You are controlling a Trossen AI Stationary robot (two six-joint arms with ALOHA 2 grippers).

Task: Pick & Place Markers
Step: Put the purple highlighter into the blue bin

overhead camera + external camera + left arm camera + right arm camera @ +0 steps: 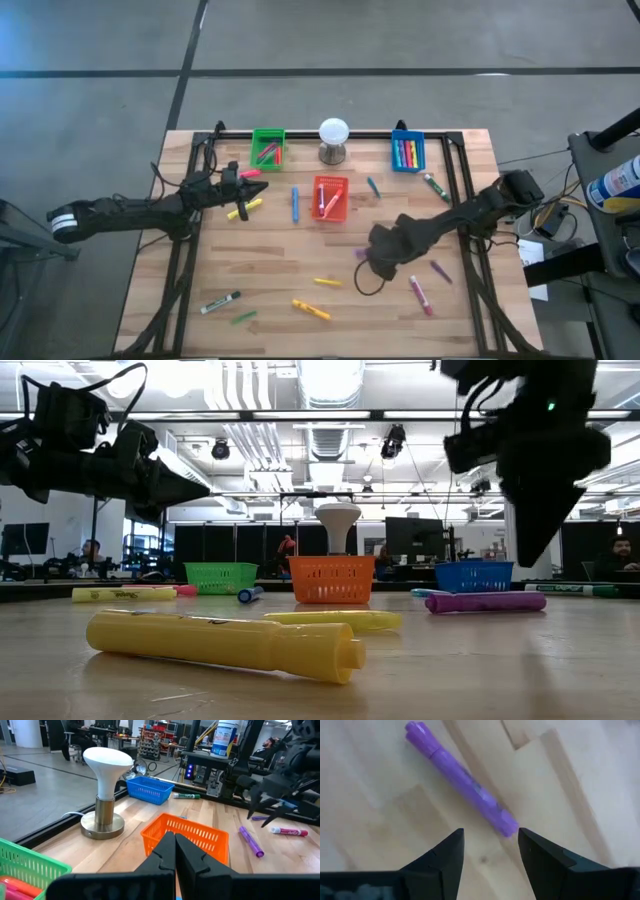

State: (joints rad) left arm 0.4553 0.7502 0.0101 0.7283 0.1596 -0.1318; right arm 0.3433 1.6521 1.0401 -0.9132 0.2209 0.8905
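Purple marker (pixel 461 779) is lying diagonally on the bench (pixel 570 780), right gripper (pixel 490 851) hovering part open, empty; left gripper (pixel 174 851) pinched shut, empty.

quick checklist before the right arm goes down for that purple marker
1. Right hand open: ok.
2. Purple marker lying free on the table, nothing touching it: ok.
3. Hand centred over the marker: not ok, only the marker's near end sits by the gap.
4. Fingers square across the marker: not ok, it lies slanted to them.
5. Left hand shut and away near the orange bin: ok.
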